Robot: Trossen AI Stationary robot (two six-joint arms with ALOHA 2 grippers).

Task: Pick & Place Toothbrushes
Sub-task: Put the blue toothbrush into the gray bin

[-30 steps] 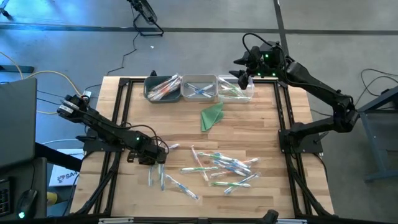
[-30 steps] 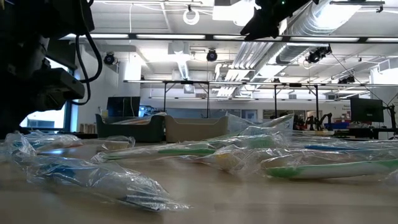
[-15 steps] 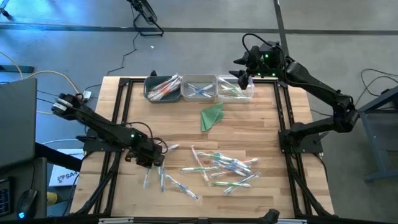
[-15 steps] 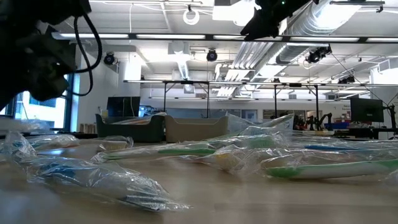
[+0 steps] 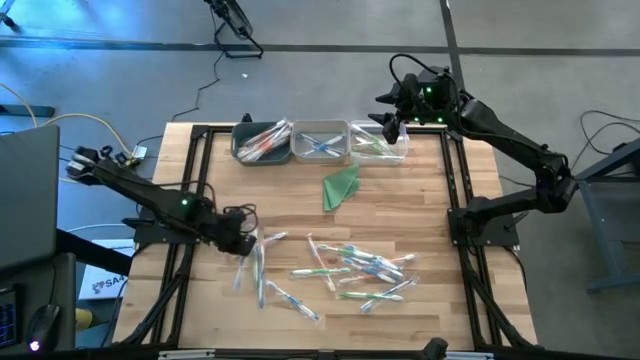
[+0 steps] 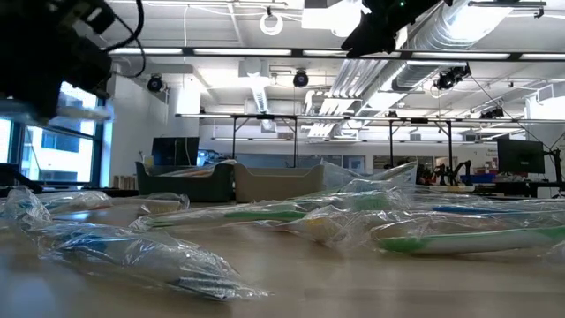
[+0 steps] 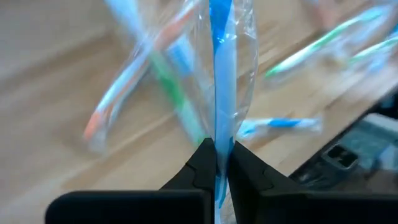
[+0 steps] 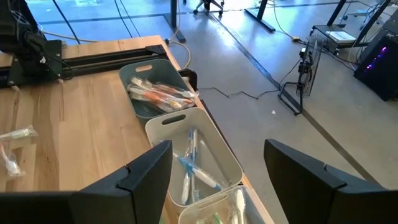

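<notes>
Blue toothbrush (image 7: 221, 74) now lifted off table (image 5: 420, 210) by left end effector (image 5: 243, 243)

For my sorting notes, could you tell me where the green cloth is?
In the high view, the green cloth lies mid-table, just below the middle bin.

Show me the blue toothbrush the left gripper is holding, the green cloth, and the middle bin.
blue toothbrush (image 7: 221, 74), left wrist view, on its wrapped blue handle
green cloth (image 5: 341, 186), high view, on its middle
middle bin (image 8: 163, 125), right wrist view, on its rim

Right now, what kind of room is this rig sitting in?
Likely a robotics lab or workshop: exposed ceiling ducts, rows of workbenches with monitors behind the table, bare concrete floor with cables.
</notes>
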